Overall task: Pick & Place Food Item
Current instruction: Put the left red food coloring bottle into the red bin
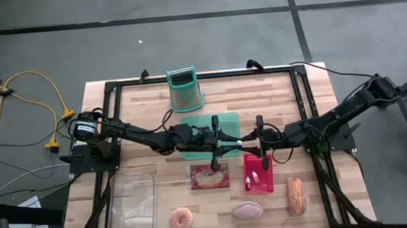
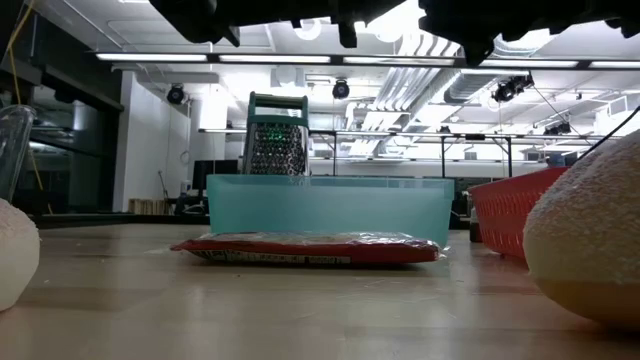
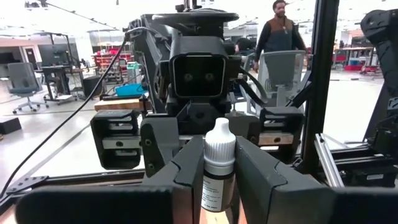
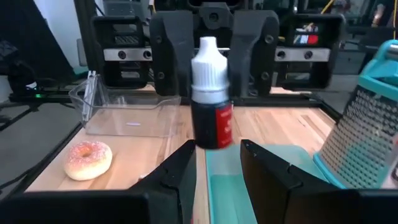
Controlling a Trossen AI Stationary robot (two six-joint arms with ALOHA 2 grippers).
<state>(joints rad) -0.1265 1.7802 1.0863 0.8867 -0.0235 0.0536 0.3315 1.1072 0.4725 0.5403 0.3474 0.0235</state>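
A small white-capped dropper bottle (image 3: 219, 163) stands upright between the fingers of my left gripper (image 3: 217, 148), which reaches in level from the table's left (image 1: 228, 138). My right gripper (image 4: 217, 149) faces it from the right (image 1: 255, 135). Its fingers are a narrow gap apart just short of the bottle (image 4: 211, 99), with nothing between them. On the near table lie a red food packet (image 1: 209, 175), a donut (image 1: 181, 219), a pink bun (image 1: 247, 210) and a long bread roll (image 1: 296, 195). My left gripper pinches the bottle's body below the cap (image 3: 210, 186) between its two fingers, one on each side. The fingers come at it level from the table's left. The bottle stays upright, cap up, lifted clear over the right end of the teal tray (image 4: 261, 186).
A teal tray (image 1: 194, 133) sits mid-table with a metal grater (image 1: 185, 89) behind it. A red basket (image 1: 262, 179) holding two more bottles stands right of the packet. A clear tub (image 1: 130, 207) lies at the near left. A person stands beyond the table (image 3: 280, 28).
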